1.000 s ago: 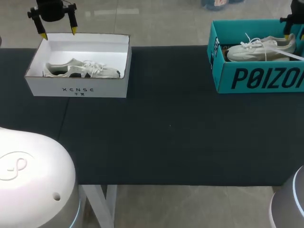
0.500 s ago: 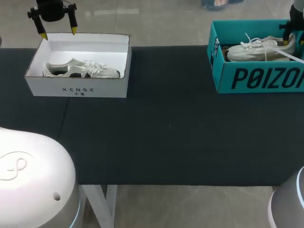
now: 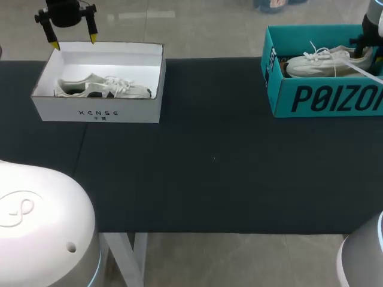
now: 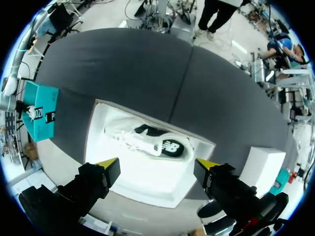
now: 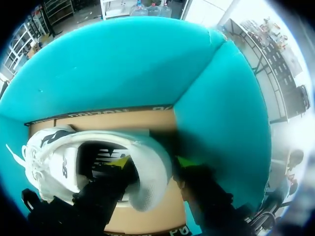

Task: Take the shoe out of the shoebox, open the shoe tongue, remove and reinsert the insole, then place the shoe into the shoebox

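A white shoe [image 3: 323,63] lies in the teal shoebox [image 3: 323,98] at the table's far right. My right gripper [image 3: 367,51] is down at its heel. In the right wrist view that gripper [image 5: 152,162] straddles the heel wall of the shoe [image 5: 54,147]: one yellow tip is inside the opening and the other outside, with a thin dark gap on the outer side. Another white shoe [image 3: 102,88] with dark patches lies in the white shoebox [image 3: 96,110] at the far left. My left gripper [image 3: 73,42] hangs open above that box's far edge, over the shoe [image 4: 150,142].
The two boxes stand at opposite far corners of the dark table mat [image 3: 209,167]. The teal box's walls [image 5: 123,69] close in tightly around my right gripper. From the left wrist view the teal box [image 4: 39,110] shows far off beyond the white box [image 4: 147,189].
My right gripper has sunk lower into the teal box at the shoe's heel and its fingers have drawn closer together. The left arm has not moved.
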You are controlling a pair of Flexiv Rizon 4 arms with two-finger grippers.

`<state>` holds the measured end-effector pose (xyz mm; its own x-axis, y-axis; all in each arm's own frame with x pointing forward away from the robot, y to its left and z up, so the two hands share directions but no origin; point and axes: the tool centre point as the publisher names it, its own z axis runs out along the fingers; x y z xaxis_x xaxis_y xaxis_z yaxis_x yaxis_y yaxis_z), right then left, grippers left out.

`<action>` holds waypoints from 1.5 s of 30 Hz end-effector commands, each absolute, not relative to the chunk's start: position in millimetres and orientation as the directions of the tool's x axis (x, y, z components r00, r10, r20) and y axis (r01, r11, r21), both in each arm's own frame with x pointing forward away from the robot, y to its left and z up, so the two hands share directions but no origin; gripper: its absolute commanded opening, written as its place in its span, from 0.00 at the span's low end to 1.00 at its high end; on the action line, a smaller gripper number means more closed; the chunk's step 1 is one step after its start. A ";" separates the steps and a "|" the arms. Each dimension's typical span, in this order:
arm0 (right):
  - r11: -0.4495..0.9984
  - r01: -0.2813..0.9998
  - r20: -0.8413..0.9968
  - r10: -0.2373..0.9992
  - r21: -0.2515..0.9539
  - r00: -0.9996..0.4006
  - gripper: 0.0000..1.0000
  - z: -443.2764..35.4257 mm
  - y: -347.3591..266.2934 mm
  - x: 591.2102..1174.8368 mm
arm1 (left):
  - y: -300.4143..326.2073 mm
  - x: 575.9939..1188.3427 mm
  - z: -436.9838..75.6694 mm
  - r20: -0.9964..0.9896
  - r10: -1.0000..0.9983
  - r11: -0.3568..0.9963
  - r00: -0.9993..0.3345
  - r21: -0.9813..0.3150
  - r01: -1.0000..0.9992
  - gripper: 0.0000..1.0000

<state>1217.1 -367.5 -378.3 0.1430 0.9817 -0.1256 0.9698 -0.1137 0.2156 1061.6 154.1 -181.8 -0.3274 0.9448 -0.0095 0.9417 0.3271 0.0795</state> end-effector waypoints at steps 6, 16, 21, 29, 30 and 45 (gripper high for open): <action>-0.184 0.961 -0.146 0.977 -0.205 0.156 0.00 -374.5 -375.3 1223.5 | 154.3 1061.3 -181.2 -0.008 0.945 0.327 -0.327 0.080 0.942 1.00; -0.240 0.968 -0.077 0.969 -0.077 0.235 0.00 -321.6 -379.0 1206.6 | 154.3 1061.3 -181.2 -0.008 0.945 0.327 -0.327 0.080 0.942 1.00; -0.234 0.972 0.007 0.972 -0.001 0.234 0.00 -287.4 -372.7 1193.0 | 154.3 1061.3 -181.2 -0.008 0.945 0.327 -0.327 0.080 0.942 1.00; -0.153 0.984 0.007 0.988 0.089 0.153 0.00 -233.5 -349.1 1171.8 | 154.3 1061.3 -181.2 -0.008 0.945 0.327 -0.327 0.080 0.942 1.00; -0.137 0.985 -0.001 0.990 0.101 0.138 0.00 -228.8 -346.2 1170.1 | 154.3 1061.3 -181.2 -0.008 0.945 0.327 -0.327 0.080 0.942 1.00; -0.108 0.988 0.034 0.994 0.114 0.105 0.00 -219.9 -338.6 1166.7 | 154.3 1061.3 -181.2 -0.008 0.945 0.327 -0.327 0.080 0.942 1.00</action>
<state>1173.5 -340.9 -219.7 0.1039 0.9939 0.0361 0.9910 -0.1066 0.0816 1061.6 154.0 -181.8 -0.3273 0.9449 -0.0095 0.9417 0.3270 0.0795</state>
